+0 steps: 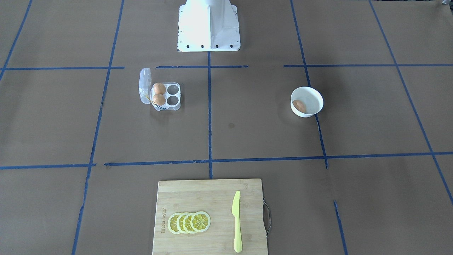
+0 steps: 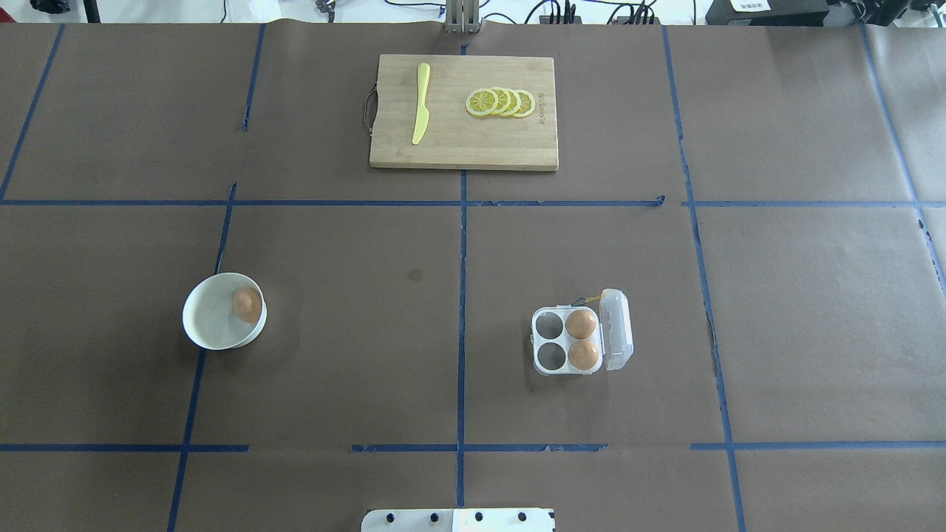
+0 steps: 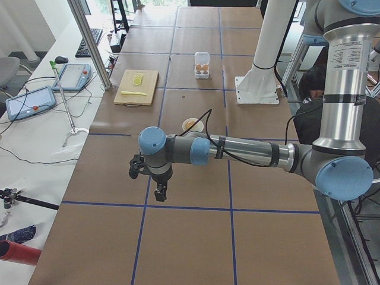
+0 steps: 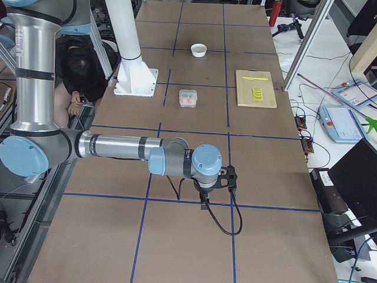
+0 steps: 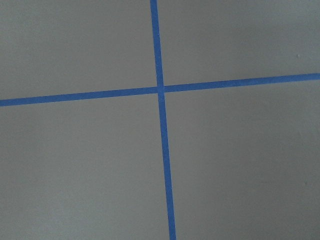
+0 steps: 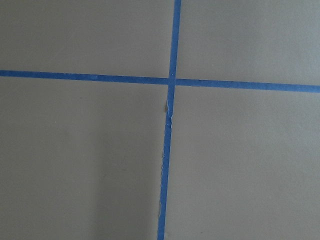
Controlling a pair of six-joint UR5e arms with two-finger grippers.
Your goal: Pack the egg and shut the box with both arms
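Note:
The clear four-cell box (image 1: 174,105) (image 2: 542,369) stands with its lid (image 2: 617,338) open and holds two eggs (image 1: 159,88) (image 2: 584,355) in the cells beside the lid. A third egg (image 1: 299,105) (image 2: 247,304) lies in a white bowl (image 1: 311,97) (image 2: 211,318). My left gripper (image 3: 160,193) hangs over bare table far from the bowl, seen only in the exterior left view. My right gripper (image 4: 204,203) hangs far from the box, seen only in the exterior right view. I cannot tell whether either is open or shut. Both wrist views show only brown paper and blue tape.
A wooden cutting board (image 1: 208,198) (image 2: 458,140) with lemon slices (image 1: 189,222) and a yellow knife (image 1: 236,221) lies at the table's far side. The white pedestal base (image 1: 208,24) stands at the robot's side. A person sits behind the pedestal (image 4: 79,76).

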